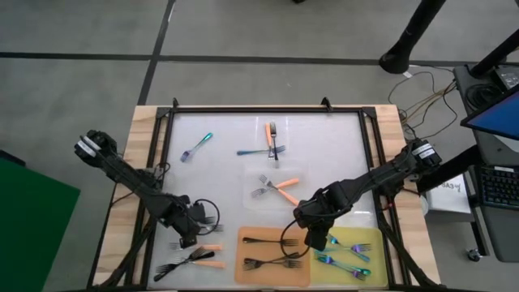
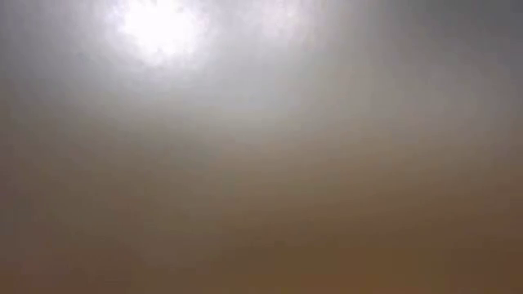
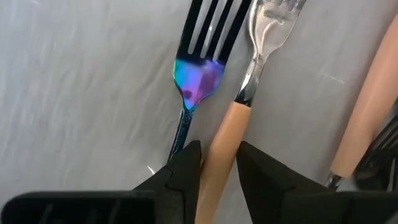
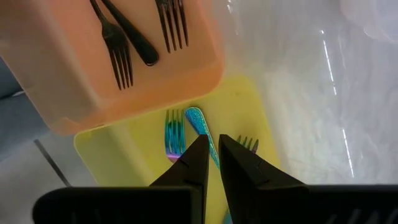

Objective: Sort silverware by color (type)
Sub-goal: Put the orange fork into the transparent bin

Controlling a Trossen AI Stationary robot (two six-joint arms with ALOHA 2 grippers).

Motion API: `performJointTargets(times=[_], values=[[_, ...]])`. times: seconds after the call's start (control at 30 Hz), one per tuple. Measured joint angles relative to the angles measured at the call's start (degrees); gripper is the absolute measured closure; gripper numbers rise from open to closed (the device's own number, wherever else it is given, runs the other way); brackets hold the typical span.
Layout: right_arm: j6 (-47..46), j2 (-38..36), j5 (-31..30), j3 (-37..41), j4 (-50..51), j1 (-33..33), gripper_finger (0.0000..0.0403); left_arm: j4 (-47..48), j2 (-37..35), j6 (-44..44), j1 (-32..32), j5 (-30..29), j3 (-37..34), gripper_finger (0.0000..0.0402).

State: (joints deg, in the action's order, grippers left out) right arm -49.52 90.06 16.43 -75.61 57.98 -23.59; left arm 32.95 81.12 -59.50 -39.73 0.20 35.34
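My left gripper (image 1: 188,233) is near the table's near-left corner, closing on a silver fork with an orange handle (image 3: 249,81). An iridescent fork (image 3: 196,81) lies right beside it. My right gripper (image 1: 318,237) hovers over the yellow mat (image 1: 369,237), shut on nothing. Iridescent forks (image 1: 345,261) lie on that mat. Black forks (image 1: 268,264) lie on the orange mat (image 1: 243,276). Other forks (image 1: 272,138) are scattered over the far half of the table. The low view shows only blur. My left gripper has the fork's orange handle (image 3: 219,146) between its two fingers (image 3: 186,165), which are still closing on it. The handle's free end is hidden behind the fingers, and the silver tines point away from the gripper. The fork is not yet lifted. My right gripper's two fingers are closed together, empty, above an iridescent fork's thin handle (image 4: 210,148). The handle's rounded teal end (image 4: 194,115) lies on the yellow mat below the fingertips. The tine end is hidden by the gripper.
Two orange-handled forks (image 1: 280,191) lie on a clear sheet mid-table. An iridescent fork (image 1: 197,146) is at the far left and another (image 1: 251,151) crosses an orange-handled one. Orange-handled forks (image 1: 207,262) and a black fork (image 1: 174,266) lie near the left gripper. A black frame (image 1: 268,109) edges the table.
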Motion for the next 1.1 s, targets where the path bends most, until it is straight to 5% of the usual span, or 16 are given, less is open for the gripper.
performJointTargets(times=[0.17,0.53,0.83,1.1], values=[[0.6,0.0,1.7,0.0,0.0,0.0,0.0374,0.5,0.3,-1.7,-0.1,1.2,1.8,0.0376],[2.2,-0.7,2.0,0.0,0.1,0.1,0.0374,1.4,0.3,-2.0,-0.3,1.9,8.9,0.0376],[5.4,-2.7,-1.8,0.0,0.0,1.5,0.0374,4.7,0.2,0.5,0.8,-13.3,19.0,0.0376],[10.3,-6.9,-3.8,0.0,-3.7,3.3,0.0374,3.0,0.3,0.5,4.6,-22.9,20.3,0.0376]])
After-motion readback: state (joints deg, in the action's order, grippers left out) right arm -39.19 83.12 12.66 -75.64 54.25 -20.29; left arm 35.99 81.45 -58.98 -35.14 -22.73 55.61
